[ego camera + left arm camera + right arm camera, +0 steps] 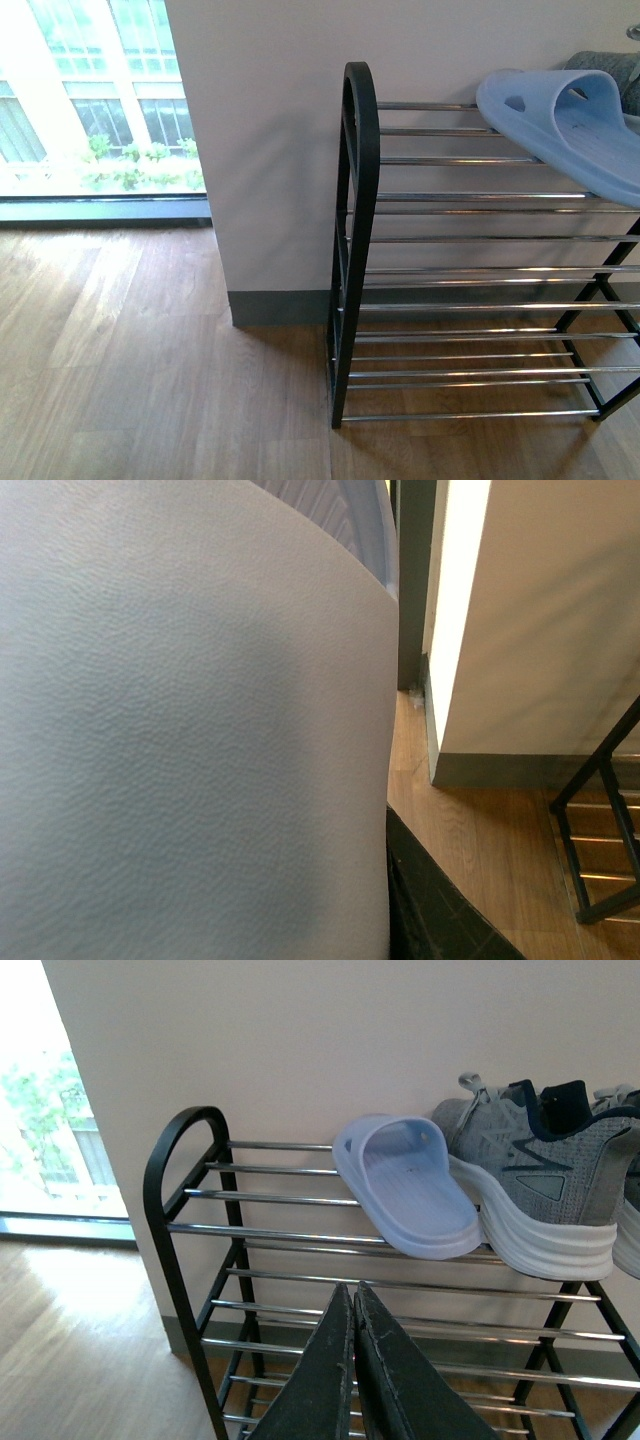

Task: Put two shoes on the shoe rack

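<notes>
- Resting on the top tier of the shoe rack (pixel 300 1230), a pale blue slide sandal (pixel 408 1192) lies with its sole on the chrome bars, just beside a grey knit sneaker (pixel 540 1185) at the upper right of the right wrist frame; whether they touch is unclear.
- In the front view the same sandal (pixel 570 125) sits at the upper right, partly cut by the frame edge, on the rack's (pixel 355 240) top bars.
- The rack stands on the wooden floor (pixel 150 350) against a pale wall (pixel 270 130), with a bright window (pixel 100 90) at the upper left.
- The right gripper (pixel 352 1295) shows at the bottom centre of its wrist frame, jaws closed together with nothing between them, in front of the rack's lower tiers.
- The left wrist frame is mostly filled by a second pale sandal (pixel 190 740) pressed close to the camera; the left jaws are shut.
</notes>
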You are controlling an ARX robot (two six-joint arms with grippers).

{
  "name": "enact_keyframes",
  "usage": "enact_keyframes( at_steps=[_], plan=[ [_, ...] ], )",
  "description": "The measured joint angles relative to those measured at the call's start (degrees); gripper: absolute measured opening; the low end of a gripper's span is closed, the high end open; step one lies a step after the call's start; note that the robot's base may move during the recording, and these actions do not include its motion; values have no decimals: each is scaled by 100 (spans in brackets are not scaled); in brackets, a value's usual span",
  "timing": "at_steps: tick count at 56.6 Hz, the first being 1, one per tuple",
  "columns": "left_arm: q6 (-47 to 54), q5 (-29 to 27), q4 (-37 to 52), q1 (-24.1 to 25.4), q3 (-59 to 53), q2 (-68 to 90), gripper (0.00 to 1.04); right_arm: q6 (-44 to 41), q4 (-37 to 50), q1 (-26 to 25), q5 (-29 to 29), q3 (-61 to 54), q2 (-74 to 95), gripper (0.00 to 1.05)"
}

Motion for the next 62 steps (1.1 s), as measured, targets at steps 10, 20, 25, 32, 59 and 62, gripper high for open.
enact_keyframes(
  at_steps=[10, 20, 25, 32, 59, 62],
  plan=[
    [4, 0, 0, 0, 0, 0, 2, -2, 0, 0, 2, 0, -11, 23],
    [7, -2, 0, 2, 0, 0, 2, -4, 0, 0, -4, 0, -15, 60],
    [7, -33, 0, 9, 0, 0, 2, -4, 0, 0, -26, 0, -15, 72],
    [4, -24, 0, 9, 0, 0, 2, -2, 0, 0, -22, 0, -15, 93],
    [9, 24, 0, -24, -2, 0, 2, -2, -20, 11, 20, 0, -24, 96],
    [9, 15, 0, -24, -2, 0, 2, -2, -20, 13, 22, 0, -24, 96]
  ],
)
